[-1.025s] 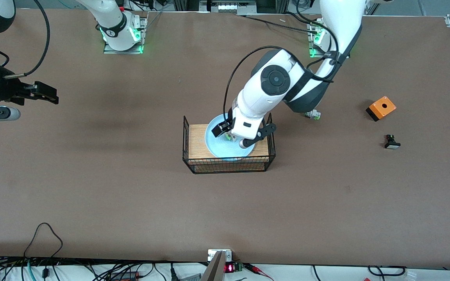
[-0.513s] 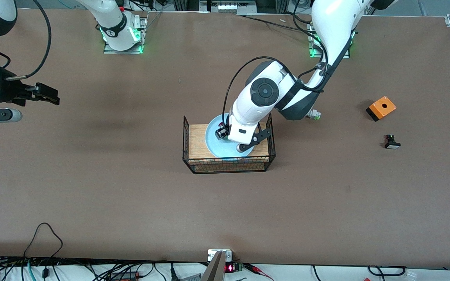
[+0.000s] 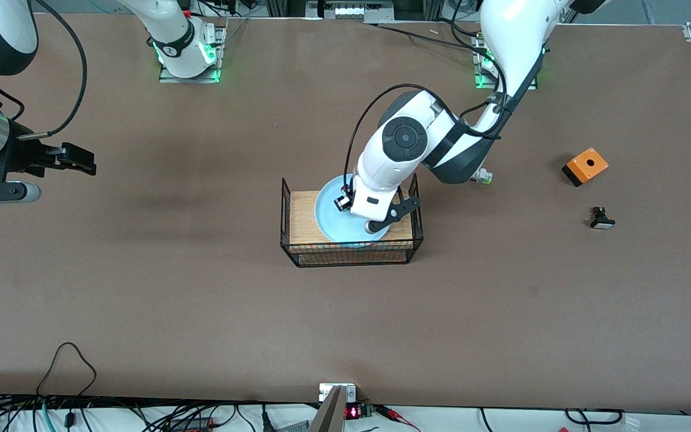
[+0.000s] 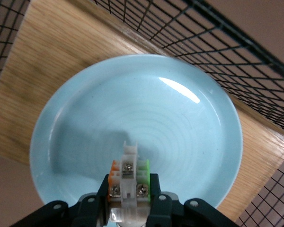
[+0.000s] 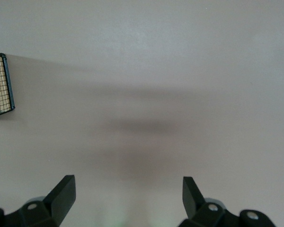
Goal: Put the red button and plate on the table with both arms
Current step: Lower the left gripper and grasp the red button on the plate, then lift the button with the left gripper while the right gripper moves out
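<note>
Left gripper [image 4: 128, 215] has clamped onto the red button [image 4: 128, 177] above the plate [image 4: 189, 137] — ready to lift; right gripper [image 5: 128, 194] waits open over the bench [image 3: 201, 300].

No writing, label or brand can be made out anywhere here. A small display [image 3: 352, 412] at the table [image 3: 201, 300] edge nearest the front camera glows with red digits, but they can't be made out
</note>
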Robot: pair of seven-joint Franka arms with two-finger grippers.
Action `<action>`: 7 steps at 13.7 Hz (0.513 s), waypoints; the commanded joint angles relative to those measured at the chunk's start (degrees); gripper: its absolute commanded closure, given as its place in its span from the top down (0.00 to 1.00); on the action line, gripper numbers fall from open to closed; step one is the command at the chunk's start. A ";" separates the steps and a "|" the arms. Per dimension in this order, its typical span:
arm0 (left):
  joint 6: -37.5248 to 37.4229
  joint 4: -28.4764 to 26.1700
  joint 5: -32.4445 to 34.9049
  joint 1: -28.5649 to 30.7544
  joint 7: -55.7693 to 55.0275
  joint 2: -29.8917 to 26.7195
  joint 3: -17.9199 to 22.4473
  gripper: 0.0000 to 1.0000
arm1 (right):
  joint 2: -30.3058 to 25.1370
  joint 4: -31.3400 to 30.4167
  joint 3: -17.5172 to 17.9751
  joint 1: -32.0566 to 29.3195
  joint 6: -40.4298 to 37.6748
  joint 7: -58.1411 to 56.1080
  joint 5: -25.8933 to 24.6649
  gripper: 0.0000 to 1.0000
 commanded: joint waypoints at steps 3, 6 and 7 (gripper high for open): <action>-14.99 0.28 0.93 1.78 1.17 -9.04 -0.25 0.24 | 0.86 1.16 0.23 -0.02 -0.26 2.30 0.65 1.00; -24.57 0.28 0.84 7.83 17.20 -11.86 0.01 0.24 | 1.48 1.16 0.49 0.24 -0.17 9.33 0.74 1.00; -26.52 0.28 0.93 11.25 24.66 -12.39 0.10 0.24 | 1.65 1.16 0.58 0.33 -0.17 11.96 0.83 1.00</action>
